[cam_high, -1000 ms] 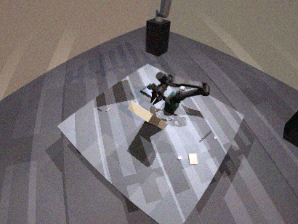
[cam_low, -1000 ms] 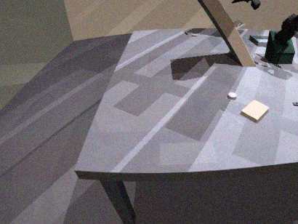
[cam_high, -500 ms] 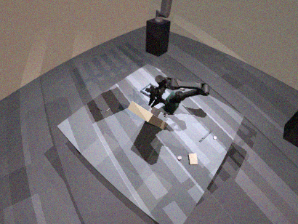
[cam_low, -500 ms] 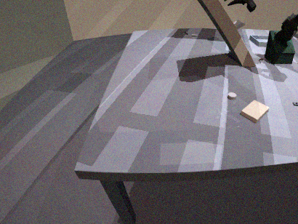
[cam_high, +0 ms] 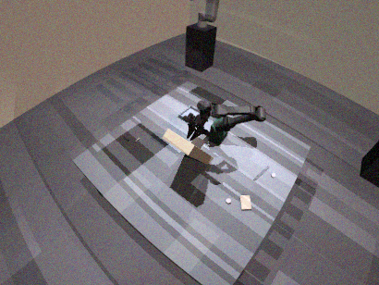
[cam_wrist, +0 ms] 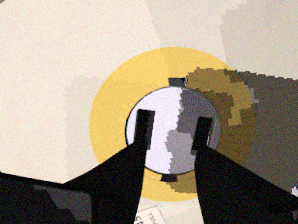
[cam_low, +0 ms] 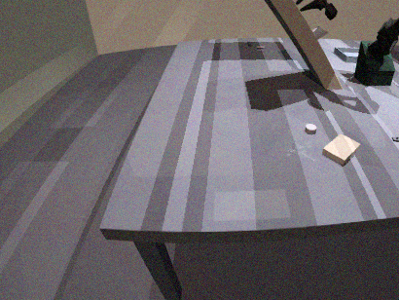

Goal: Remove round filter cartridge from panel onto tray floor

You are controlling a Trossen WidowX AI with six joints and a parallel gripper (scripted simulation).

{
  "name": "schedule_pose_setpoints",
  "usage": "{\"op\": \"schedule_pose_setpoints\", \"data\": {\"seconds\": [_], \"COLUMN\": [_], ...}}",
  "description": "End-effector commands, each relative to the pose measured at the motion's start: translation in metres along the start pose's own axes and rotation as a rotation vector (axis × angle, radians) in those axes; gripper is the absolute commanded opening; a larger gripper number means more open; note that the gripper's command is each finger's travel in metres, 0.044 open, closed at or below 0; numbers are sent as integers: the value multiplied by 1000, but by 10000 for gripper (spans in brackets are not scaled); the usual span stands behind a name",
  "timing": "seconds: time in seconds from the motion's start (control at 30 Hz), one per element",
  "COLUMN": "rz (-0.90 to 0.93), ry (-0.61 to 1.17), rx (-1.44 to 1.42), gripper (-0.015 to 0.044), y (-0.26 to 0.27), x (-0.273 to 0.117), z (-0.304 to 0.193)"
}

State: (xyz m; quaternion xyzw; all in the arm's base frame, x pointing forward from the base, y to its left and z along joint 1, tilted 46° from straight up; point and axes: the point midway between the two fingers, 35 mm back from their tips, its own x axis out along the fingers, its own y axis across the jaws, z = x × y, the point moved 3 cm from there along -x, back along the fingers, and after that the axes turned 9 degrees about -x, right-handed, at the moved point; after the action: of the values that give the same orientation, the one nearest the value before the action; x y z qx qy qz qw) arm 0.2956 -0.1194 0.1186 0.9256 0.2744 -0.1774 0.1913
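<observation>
The service panel (cam_high: 177, 142) (cam_low: 311, 44) (cam_wrist: 40, 100) is a tilted pale slab. In the wrist view, a round white filter cartridge (cam_wrist: 162, 115) sits in it inside a yellow ring (cam_wrist: 106, 125), partly shaded. Its two dark slots stand left and right, with dark notches at the ring's top and bottom. My gripper (cam_wrist: 170, 152) (cam_high: 192, 134) is partly open with nothing gripped. Its fingertips overlap the lower ends of the slots; whether they are inside is not clear. The tray (cam_high: 185, 110) (cam_low: 346, 57) is a shallow pale-blue box behind the panel, partly hidden by the arm in the top view.
The green robot base (cam_low: 375, 70) stands near the panel. A wooden block (cam_high: 246, 203) (cam_low: 342, 148), a small white disc (cam_high: 228, 201) (cam_low: 310, 129), another disc (cam_high: 273, 175) and a thin rod (cam_high: 261, 173) lie on the table. A printed label (cam_wrist: 151, 216) is below the ring.
</observation>
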Motion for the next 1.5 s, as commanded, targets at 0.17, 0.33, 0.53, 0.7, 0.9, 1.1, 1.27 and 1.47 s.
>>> {"op": "schedule_pose_setpoints", "data": {"seconds": [0.17,0.33,0.53,0.7,0.9,1.1,1.27,1.47], "rz": [-2,-2,-2,-2,-2,-2,-2,-2], "ry": [-5,-5,-5,-5,-5,-5,-5,-5], "rx": [18,18,18,18,18,18,18,18], "gripper": [109,109,109,109,109,109,109,109], "y": [-2,-2,-2,-2,-1,-1,-1,-1], "x": [6,6,6,6,6,6,7,9], "z": [5,6,7,6,5,5,5,5]}}
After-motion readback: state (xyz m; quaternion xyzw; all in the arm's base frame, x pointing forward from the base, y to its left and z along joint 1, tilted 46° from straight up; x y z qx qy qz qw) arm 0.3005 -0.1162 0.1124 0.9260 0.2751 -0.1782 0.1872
